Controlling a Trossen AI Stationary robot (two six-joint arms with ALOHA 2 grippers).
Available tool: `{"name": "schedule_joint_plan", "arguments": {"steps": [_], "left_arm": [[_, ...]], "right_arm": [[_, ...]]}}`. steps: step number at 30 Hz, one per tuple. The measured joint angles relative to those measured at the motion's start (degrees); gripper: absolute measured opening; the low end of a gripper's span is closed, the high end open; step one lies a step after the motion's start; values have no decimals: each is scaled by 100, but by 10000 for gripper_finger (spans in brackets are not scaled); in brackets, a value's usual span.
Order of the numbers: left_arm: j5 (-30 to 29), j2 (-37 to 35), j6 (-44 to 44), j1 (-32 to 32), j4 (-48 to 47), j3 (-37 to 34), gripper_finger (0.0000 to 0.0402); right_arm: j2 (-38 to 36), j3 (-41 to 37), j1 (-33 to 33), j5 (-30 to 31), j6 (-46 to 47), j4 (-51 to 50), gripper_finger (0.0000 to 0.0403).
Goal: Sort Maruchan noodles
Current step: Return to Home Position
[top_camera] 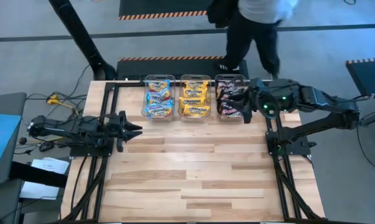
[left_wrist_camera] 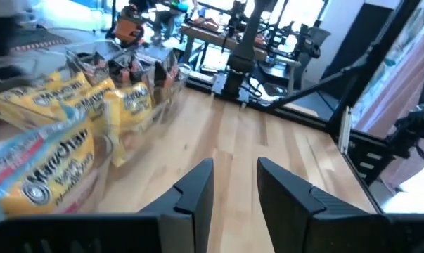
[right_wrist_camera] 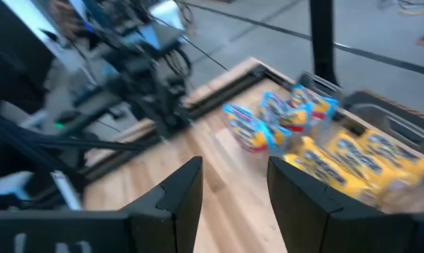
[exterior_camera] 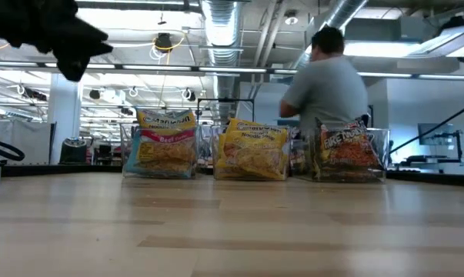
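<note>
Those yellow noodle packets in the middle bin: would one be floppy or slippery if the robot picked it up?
Probably fairly stiff: the yellow packets sit propped in the middle bin and keep their flat shape. The wrapper looks glossy, so one might slip in a light grip. Thin and flat, they are likely light, and could crack if squeezed.

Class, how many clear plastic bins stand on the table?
3, in a row at the table's far edge: the left bin holds blue packets, the middle bin yellow packets, the right bin black packets.

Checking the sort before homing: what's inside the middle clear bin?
Only yellow Maruchan packets show in the middle bin, piled and overlapping. Anything beneath the top packets is covered, so their count cannot be told.
</note>
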Motion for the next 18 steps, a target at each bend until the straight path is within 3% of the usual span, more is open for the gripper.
{"name": "schedule_joint_plan", "arguments": {"steps": [7,18], "left_arm": [[268,-606,106,-146,402,-763,98],[295,-1041,22,-198,787,-1380,98]], "right_arm": [[-259,0,355,5,73,300,182],[-485,4,607,12,-167,326,182]]}}
